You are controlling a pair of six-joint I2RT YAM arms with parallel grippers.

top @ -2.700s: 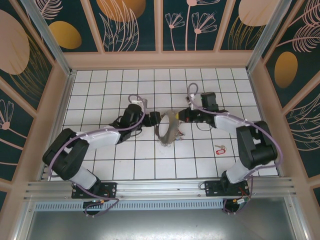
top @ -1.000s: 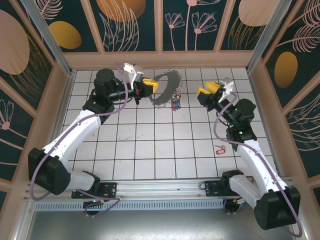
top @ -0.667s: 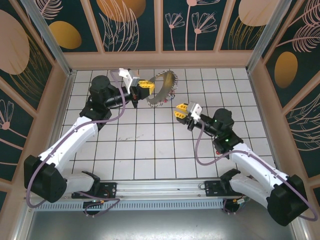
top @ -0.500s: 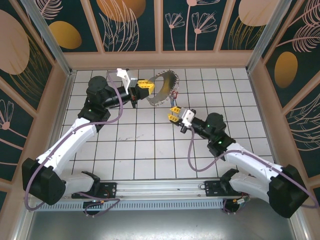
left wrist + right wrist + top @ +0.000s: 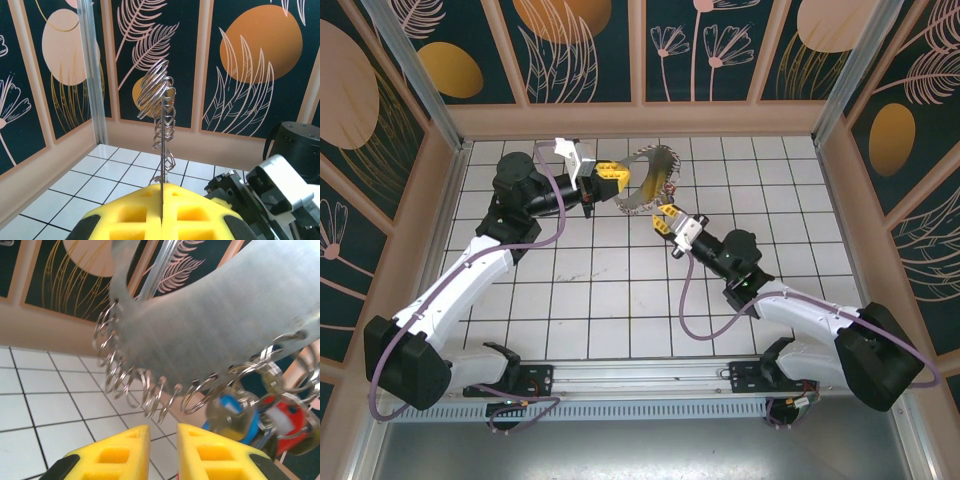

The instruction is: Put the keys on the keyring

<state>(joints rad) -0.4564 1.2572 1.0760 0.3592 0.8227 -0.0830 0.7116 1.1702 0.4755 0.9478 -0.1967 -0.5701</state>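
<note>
Between the left gripper's (image 5: 615, 177) yellow fingers (image 5: 125, 220), which are pressed shut, the keyring (image 5: 655, 156) is clamped by its rim and held up in the air. It is a thin, flat band of dull silvery metal. From that wrist it appears edge-on, as a bare line fringed with small wire loops.

Just above and ahead of the right gripper (image 5: 164, 447), a few keys (image 5: 235, 417) already hang from neighbouring loops. They carry glossy plastic tags, one blue and one red. Many loops beside them are bare.

The right gripper's ribbed yellow fingers are nearly together with a narrow gap, and they hold nothing. So the threading looks partly done. Whether more keys wait elsewhere, I cannot tell.

Below both grippers lies the glossy white tiled table (image 5: 620, 300).
</note>
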